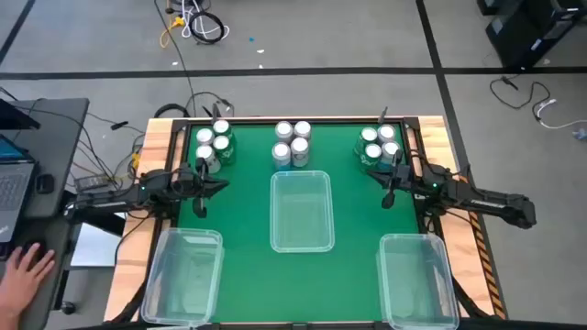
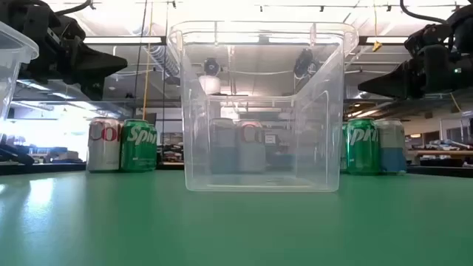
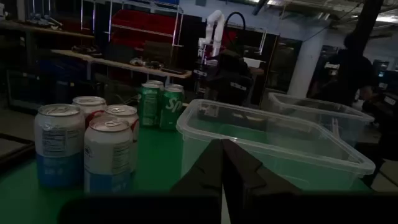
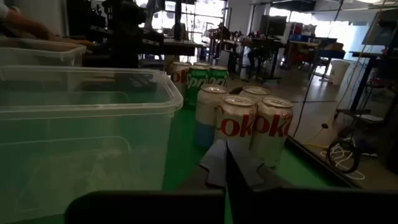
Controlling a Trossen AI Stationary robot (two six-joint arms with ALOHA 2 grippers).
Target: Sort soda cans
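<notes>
The soda cans stand upright on their bases in three clusters along the table's far edge: left [image 1: 213, 145], middle [image 1: 292, 144] and right [image 1: 379, 145]. In the low view, a silver-white can [image 2: 103, 145] and a green one [image 2: 139, 145] show at the left, and a green one [image 2: 362, 145] at the right. My left gripper [image 1: 223, 183] hovers shut, just nearer than the left cluster. It points toward the table's right; its fingertips [image 3: 222, 168] meet. My right gripper [image 1: 385, 180] hovers shut by the right cluster, pointing left [image 4: 227, 165]. Neither holds anything.
A clear bin [image 1: 301, 240] stands at the table's middle between the two grippers. Two more clear bins stand at the near left [image 1: 183, 275] and near right [image 1: 417, 280]. A person's hand [image 1: 27, 270] and a laptop lie beyond the left edge.
</notes>
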